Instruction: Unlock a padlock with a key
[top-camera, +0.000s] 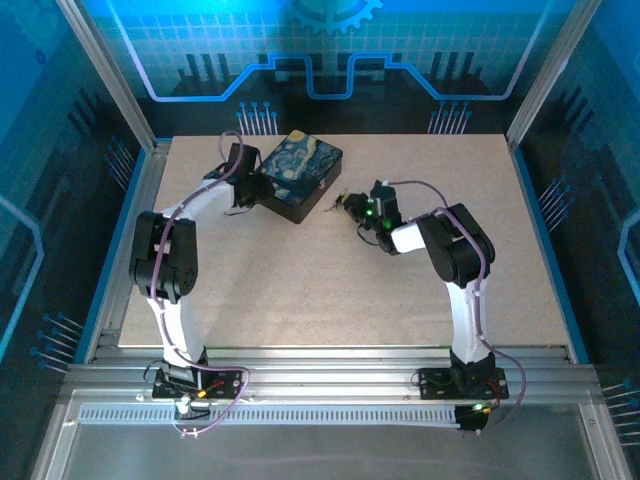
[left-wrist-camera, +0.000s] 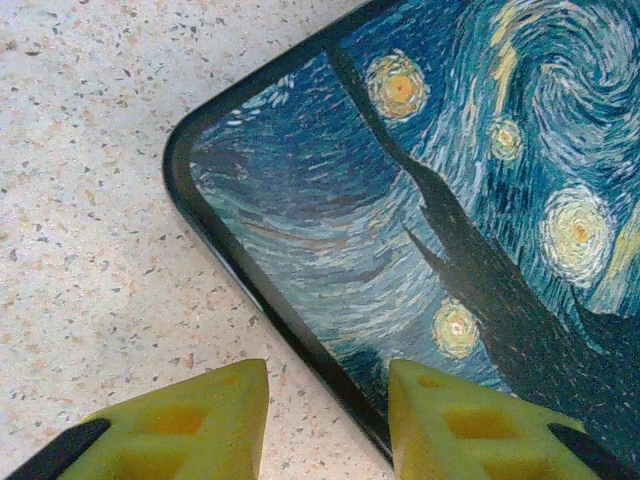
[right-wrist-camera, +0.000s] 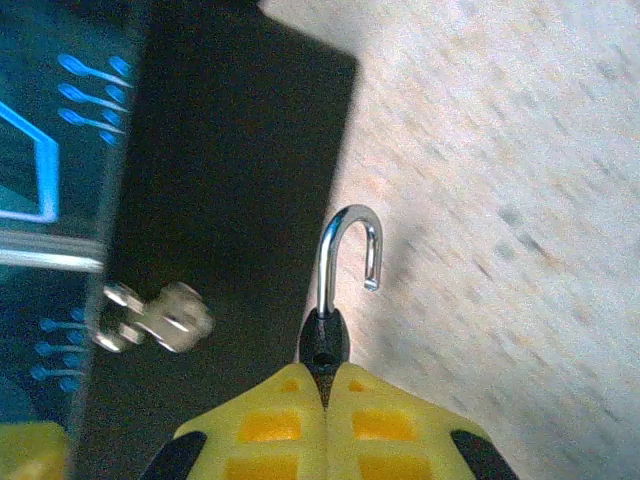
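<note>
Right gripper (right-wrist-camera: 325, 385) clamps the tiny dark metal padlock (right-wrist-camera: 324, 340), silvery shackle (right-wrist-camera: 350, 213) open; left gripper (left-wrist-camera: 328, 400), fingers apart, sits astride the dark starry-print box (left-wrist-camera: 450, 200) edge.

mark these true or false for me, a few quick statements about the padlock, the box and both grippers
1. The right gripper is shut on the padlock. True.
2. The padlock's shackle is latched into the body. False: its free end hangs clear, like an open hook.
3. The left gripper is clamped shut. False: its fingers stand apart, one over the table, one over the box.
4. The box lid carries a swirly blue-and-yellow print. True.
</note>
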